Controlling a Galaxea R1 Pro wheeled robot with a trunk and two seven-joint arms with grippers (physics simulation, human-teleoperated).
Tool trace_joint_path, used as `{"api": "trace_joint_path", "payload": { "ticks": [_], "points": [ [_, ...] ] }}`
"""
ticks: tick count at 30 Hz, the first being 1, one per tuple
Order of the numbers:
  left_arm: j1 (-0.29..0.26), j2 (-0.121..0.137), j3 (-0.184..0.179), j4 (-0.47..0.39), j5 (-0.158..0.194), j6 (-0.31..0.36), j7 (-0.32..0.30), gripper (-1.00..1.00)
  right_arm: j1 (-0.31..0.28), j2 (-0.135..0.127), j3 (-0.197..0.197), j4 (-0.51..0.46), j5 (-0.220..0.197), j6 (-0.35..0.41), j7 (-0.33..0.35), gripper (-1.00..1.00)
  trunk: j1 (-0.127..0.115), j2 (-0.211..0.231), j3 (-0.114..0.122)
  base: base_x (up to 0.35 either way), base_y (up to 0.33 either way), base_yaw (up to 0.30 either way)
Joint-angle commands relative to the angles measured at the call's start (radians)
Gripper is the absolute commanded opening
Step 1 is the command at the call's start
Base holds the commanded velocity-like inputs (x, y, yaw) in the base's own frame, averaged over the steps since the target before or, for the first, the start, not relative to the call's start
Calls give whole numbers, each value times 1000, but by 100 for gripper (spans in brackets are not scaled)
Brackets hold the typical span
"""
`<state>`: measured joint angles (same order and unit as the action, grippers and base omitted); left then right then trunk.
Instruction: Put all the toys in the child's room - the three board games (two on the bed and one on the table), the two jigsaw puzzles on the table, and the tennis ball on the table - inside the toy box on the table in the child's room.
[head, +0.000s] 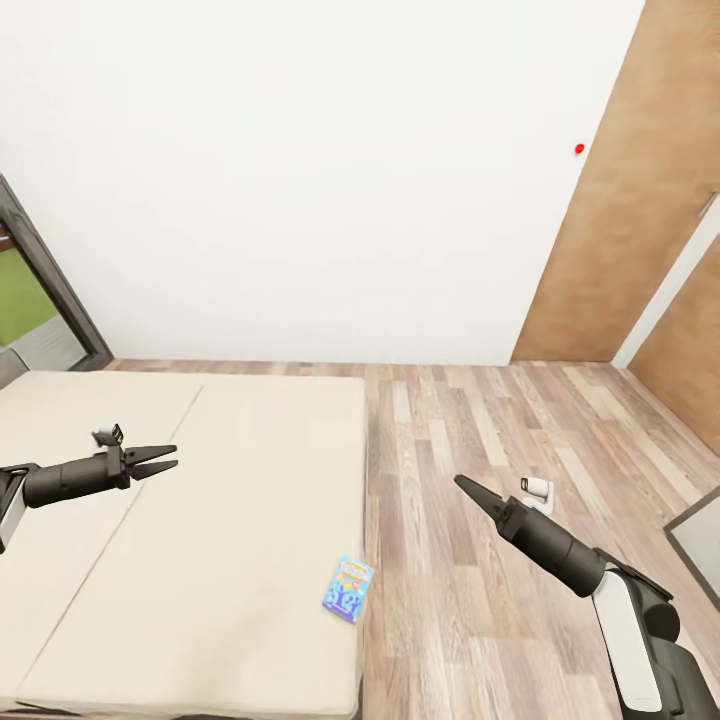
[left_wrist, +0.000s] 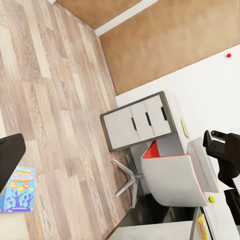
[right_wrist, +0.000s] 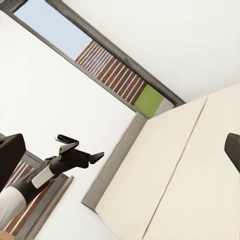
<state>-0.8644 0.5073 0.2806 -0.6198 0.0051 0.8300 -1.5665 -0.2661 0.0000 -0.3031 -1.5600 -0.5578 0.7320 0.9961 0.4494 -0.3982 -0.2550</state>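
A plain white wall (head: 300, 180) closes the far side of the room, with a small red dot (head: 579, 149) near its right end. Brown wood panelling (head: 620, 230) stands at the far right. The floor (head: 500, 480) is pale wood plank (grey-brown, evenly lit). A dark-framed window (head: 45, 280) at the far left shows green outside. The left wrist view shows a white-and-red chair (left_wrist: 172, 175) beside a grey cabinet (left_wrist: 137, 122) with three drawers.
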Motion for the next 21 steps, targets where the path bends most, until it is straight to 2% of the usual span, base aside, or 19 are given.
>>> {"api": "trace_joint_path", "payload": {
  "ticks": [1, 21],
  "points": [
    [-1, 0, 0, 0, -1, 11, -4, 100, -1, 0, -1, 0, -4, 6, 1, 100, 1, -2, 0, 0, 0, -2],
    [-1, 0, 0, 0, -2, 11, -4, 100, -1, 0, -1, 0, -4, 6, 1, 100, 1, -2, 32, 0, 0, 0]
  ]
}}
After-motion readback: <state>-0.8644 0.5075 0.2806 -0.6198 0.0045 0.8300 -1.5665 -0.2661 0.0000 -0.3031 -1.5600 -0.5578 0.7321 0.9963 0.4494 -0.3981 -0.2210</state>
